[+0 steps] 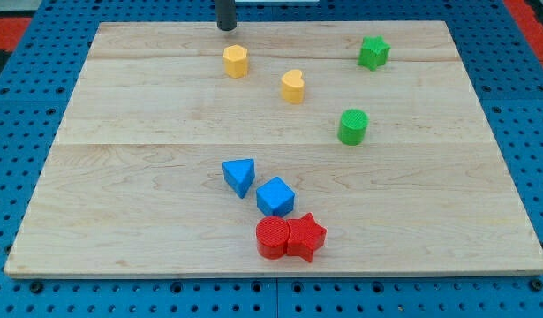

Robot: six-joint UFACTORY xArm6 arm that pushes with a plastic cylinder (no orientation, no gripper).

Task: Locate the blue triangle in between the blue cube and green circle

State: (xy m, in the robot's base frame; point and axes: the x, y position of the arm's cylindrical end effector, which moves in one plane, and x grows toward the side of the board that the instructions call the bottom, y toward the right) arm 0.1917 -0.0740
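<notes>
The blue triangle (240, 176) lies low on the wooden board, just left of centre. The blue cube (275, 196) sits right beside it, down and to its right. The green circle (352, 126) stands further up and to the right, well apart from both. My tip (227, 27) is at the board's top edge, just above the yellow hexagon (236, 61) and far above the blue blocks.
A yellow heart (292, 87) lies right of the yellow hexagon. A green star (373, 53) is at the top right. A red cylinder (273, 238) and a red star (305, 237) touch each other just below the blue cube.
</notes>
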